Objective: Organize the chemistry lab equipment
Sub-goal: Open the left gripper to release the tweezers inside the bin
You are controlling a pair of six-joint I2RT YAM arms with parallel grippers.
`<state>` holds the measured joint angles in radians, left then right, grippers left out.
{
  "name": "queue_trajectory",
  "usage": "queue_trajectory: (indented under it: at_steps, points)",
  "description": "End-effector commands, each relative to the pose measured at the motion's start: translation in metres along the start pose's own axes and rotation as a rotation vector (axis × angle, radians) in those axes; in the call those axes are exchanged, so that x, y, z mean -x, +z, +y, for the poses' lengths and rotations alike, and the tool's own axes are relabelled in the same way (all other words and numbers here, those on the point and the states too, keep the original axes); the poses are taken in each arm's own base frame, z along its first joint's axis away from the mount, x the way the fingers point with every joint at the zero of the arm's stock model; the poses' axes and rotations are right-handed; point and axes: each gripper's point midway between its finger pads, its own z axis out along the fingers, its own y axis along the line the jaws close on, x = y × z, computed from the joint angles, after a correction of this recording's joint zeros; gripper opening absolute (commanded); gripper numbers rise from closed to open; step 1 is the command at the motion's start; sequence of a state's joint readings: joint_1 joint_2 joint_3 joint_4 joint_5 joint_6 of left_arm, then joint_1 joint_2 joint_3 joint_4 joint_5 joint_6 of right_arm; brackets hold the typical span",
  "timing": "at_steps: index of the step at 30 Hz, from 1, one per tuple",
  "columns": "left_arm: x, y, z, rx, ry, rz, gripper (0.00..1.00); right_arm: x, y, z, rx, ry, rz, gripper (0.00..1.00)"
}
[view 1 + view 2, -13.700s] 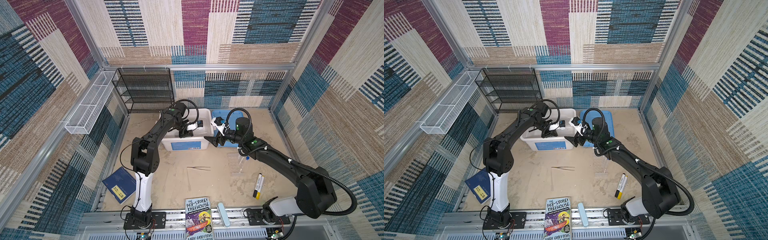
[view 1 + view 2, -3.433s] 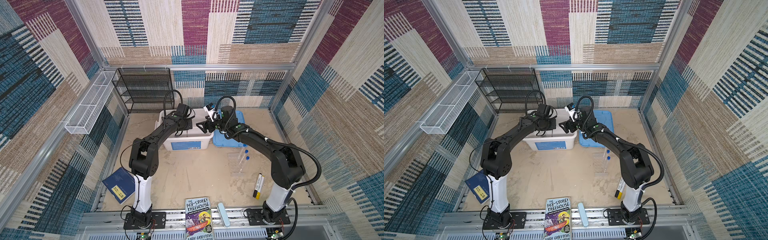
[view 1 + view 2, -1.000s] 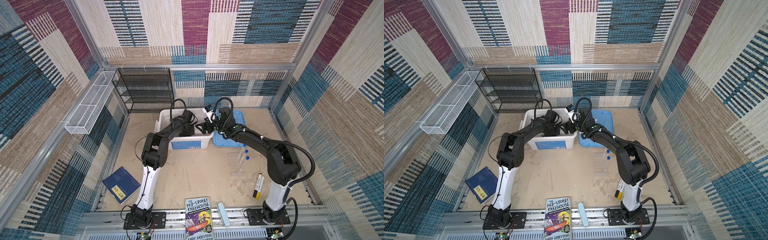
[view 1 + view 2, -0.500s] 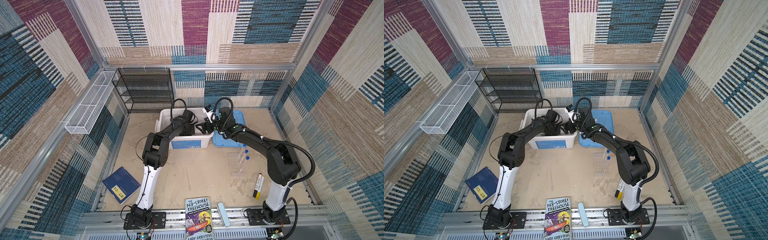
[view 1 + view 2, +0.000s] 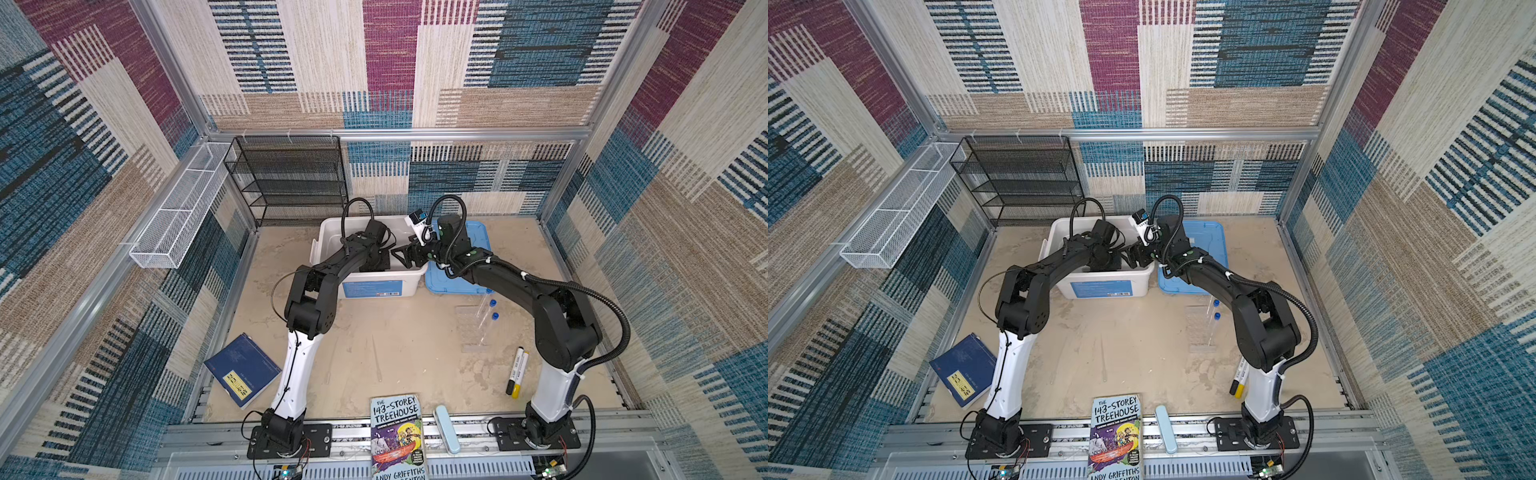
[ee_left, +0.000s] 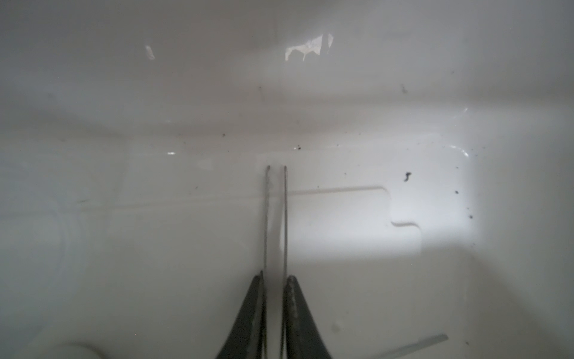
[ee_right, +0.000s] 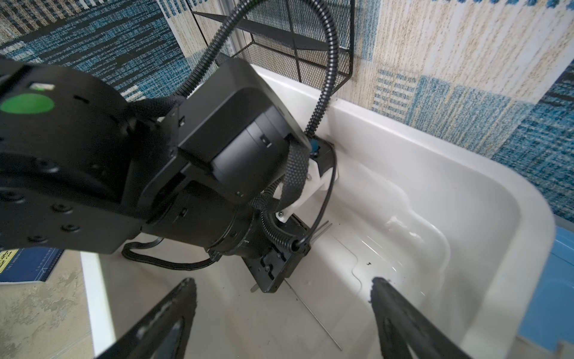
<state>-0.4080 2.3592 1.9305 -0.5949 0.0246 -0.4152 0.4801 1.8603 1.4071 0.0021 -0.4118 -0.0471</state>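
Observation:
My left gripper [image 6: 275, 275] is down inside the white bin [image 5: 411, 286], shut on the metal tweezers [image 6: 285, 217]. The two thin prongs run out between its fingers, one against each, towards the bin floor. In the right wrist view the tweezers [image 7: 313, 314] slant from the left gripper [image 7: 273, 270] down to the floor. My right gripper [image 7: 283, 281] hangs open over the bin's right end, holding nothing. Three blue-capped tubes [image 5: 493, 309] are at the clear rack [image 5: 471, 328] on the table. Thin glass sticks [image 5: 376, 361] lie faintly in the middle.
A blue lid [image 5: 457, 282] lies right of the bin. A black mesh shelf [image 5: 291, 183] and a white wire basket [image 5: 178, 208] sit at the back left. Near the front are a blue book [image 5: 243, 370], a Treehouse book [image 5: 397, 436] and markers [image 5: 515, 372].
The tweezers that lay on the table earlier are now in the bin in my left gripper. My right arm swung over to the bin. In the last second neither arm visibly moved.

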Motion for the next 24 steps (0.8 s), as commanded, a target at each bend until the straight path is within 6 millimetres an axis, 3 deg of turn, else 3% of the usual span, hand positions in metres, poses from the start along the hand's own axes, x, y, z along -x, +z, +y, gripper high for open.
queue_trajectory:
  at_steps: [1, 9, 17, 24]
  points:
    - [-0.015, -0.001, 0.009, 0.038, 0.013, 0.06, 0.18, 0.007, -0.002, 0.001, 0.0, -0.016, -0.024, 0.89]
    - [-0.013, -0.006, 0.008, 0.036, 0.01, 0.056, 0.22, 0.008, -0.004, 0.001, -0.001, -0.02, -0.025, 0.89]
    - [-0.004, -0.024, 0.007, 0.038, 0.016, 0.021, 0.27, 0.01, -0.005, 0.002, 0.0, -0.018, -0.03, 0.89]
    - [0.007, -0.047, 0.0, 0.012, 0.011, -0.019, 0.5, 0.02, -0.013, 0.006, 0.004, -0.024, -0.057, 0.89]
